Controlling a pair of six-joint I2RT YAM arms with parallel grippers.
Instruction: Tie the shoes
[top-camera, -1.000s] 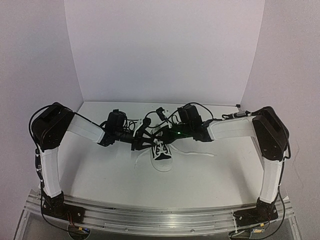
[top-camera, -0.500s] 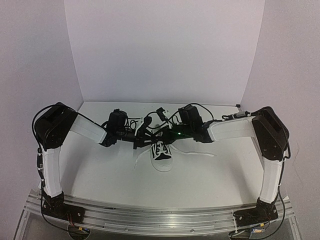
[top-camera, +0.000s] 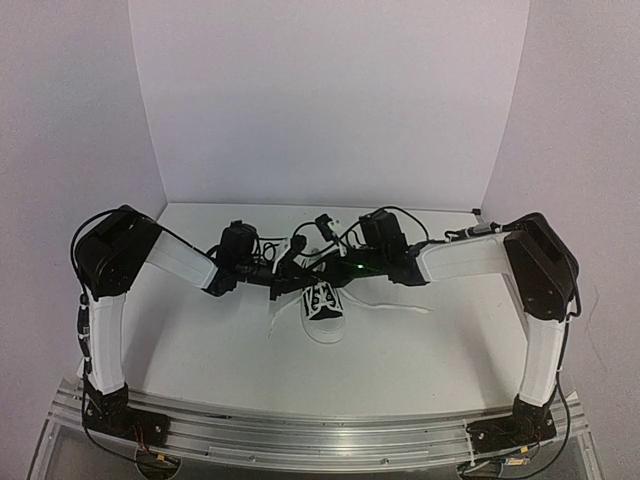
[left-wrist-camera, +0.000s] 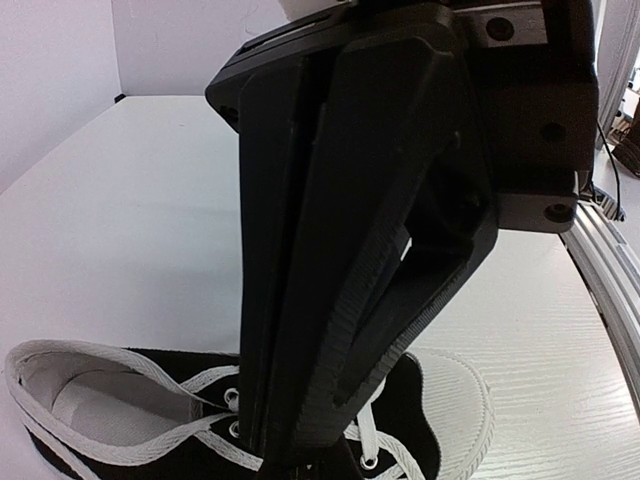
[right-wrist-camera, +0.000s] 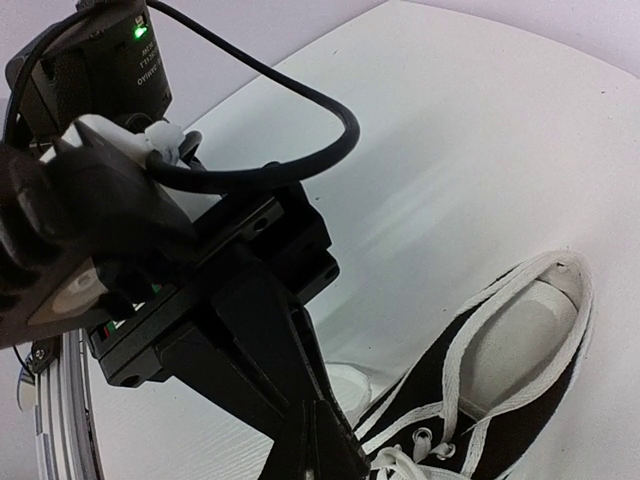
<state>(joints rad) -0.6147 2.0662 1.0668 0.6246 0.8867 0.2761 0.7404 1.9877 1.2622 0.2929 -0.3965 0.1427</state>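
1. Moved since a second ago: the left arm (top-camera: 180, 262), at the left of the overhead view, has leaned in toward the centre. That carried the left gripper (top-camera: 288, 280) closer to the shoe (top-camera: 323, 303).
2. Its fingers (left-wrist-camera: 300, 300), apart a second ago, have come together. In the wrist view they are pressed flat against each other, their tips down among the laces (left-wrist-camera: 215, 440) at the eyelets. Whether a lace is pinched between them cannot be told.
3. At the centre of the overhead view the shoe lies on the table (top-camera: 200, 345), toe toward the near edge, in the same spot as before. It is untied.
4. Just right of centre, the right gripper (top-camera: 335, 268) has not shifted. Its fingers (right-wrist-camera: 315, 440) are closed too, tips low beside the shoe's laced front. What they hold, if anything, is hidden.
5. Further right, one loose lace end (top-camera: 400, 306) trails over the table.
6. Judgement: the left closing looks like an attempt to seize a lace. If so, each side may have a strand and crossing could begin.
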